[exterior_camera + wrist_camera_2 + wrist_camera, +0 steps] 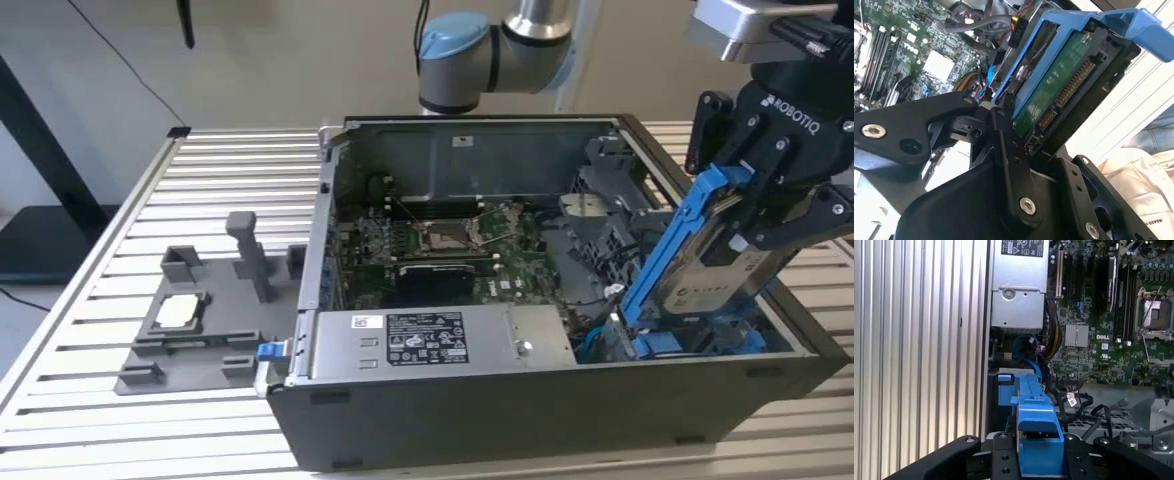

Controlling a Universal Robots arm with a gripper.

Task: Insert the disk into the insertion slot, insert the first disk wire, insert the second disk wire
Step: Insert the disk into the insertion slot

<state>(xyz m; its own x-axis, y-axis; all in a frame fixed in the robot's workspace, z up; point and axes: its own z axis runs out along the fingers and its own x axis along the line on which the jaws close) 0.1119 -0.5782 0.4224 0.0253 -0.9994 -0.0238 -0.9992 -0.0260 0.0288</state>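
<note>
The pincer [750, 222] is closed on the disk [703, 290]. Its black fingers [807, 215] clamp the blue carrier [667, 255] from both sides near the upper end. The disk hangs steeply tilted over the corner of the open case [534, 420] nearest the exterior view's right, with its label facing outward. Its lower end dips inside the case wall towards other blue parts [694, 345] at the bottom. It seems to be just above them or touching them, but the wall hides the meeting point, so I cannot tell which.

The case lies on a slatted metal desk [67, 420]. Inside it the motherboard [441, 235] fills the middle. The power supply [427, 338] sits along the near wall, to the exterior view's left of the disk. In the first wrist view, dark cables [1074, 402] run just beside the carrier. In the second wrist view, the disk's green circuit board [1049, 95] and its connector [1074, 82] face the camera, with the carrier's frame around them.

On the desk, to the exterior view's left of the case, stands a grey fixture [200, 345] with a small pale square part [179, 312] lying on it. The arm [467, 55], with its blue-capped joint, rises behind the case.
</note>
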